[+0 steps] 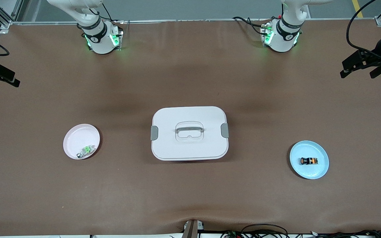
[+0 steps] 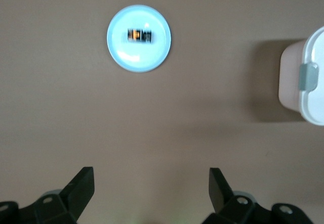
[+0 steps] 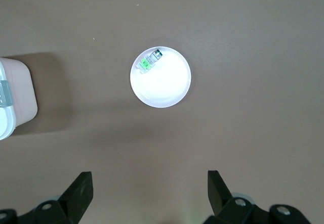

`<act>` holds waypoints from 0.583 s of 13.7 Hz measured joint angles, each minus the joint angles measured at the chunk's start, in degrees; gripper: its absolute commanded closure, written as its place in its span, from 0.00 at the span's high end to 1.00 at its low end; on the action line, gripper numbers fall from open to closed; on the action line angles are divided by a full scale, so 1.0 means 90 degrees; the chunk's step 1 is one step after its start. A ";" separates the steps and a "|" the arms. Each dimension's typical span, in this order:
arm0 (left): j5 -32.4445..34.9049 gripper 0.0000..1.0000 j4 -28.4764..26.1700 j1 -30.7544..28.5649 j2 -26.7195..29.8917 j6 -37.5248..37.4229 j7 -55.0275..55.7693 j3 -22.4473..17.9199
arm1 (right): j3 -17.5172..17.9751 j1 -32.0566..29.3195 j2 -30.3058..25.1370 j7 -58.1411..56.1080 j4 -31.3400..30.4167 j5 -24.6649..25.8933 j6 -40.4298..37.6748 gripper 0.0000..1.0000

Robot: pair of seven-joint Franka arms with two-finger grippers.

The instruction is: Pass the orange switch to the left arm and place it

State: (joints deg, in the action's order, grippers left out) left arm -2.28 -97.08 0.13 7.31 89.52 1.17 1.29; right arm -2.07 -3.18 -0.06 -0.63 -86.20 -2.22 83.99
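Orange switch [image 1: 309, 161]: lies on its side on the blue plate [image 1: 321, 168], toward the left arm's end of the surface [image 1: 190, 198]; untouched.
Box [image 1: 189, 133]: sits mid-surface, lid latched, squarely between the two plates. I judge it forces a handover up and over.
Pink plate [image 1: 74, 138]: at the right arm's end, holds only the green and clear part [image 1: 87, 150]; likely my drop-off.
Left claw [image 2: 152, 188]: released, fingers spread, high above bare surface, switch in its wrist view.
Right claw [image 3: 150, 189]: released too, hovering high; arm waits.
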 measured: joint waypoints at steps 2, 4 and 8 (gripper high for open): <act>0.0002 1.00 0.0036 -0.0001 -0.0099 -0.0124 0.0000 0.0000 | 0.0000 0.0000 0.0000 0.0000 0.0000 0.0000 0.0000 1.00; 0.0002 1.00 0.0080 -0.0001 -0.0124 -0.0154 0.0000 0.0000 | 0.0001 0.0000 0.0000 0.0000 0.0000 0.0000 0.0000 1.00; 0.0002 1.00 0.0113 -0.0003 -0.0124 -0.0188 0.0000 0.0000 | 0.0001 0.0000 0.0000 0.0000 0.0000 0.0000 0.0000 1.00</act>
State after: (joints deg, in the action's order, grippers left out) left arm -2.26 -96.06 0.10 6.19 87.82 1.17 1.29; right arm -2.06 -3.18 -0.06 -0.63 -86.20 -2.22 83.99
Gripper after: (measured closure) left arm 0.000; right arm 0.000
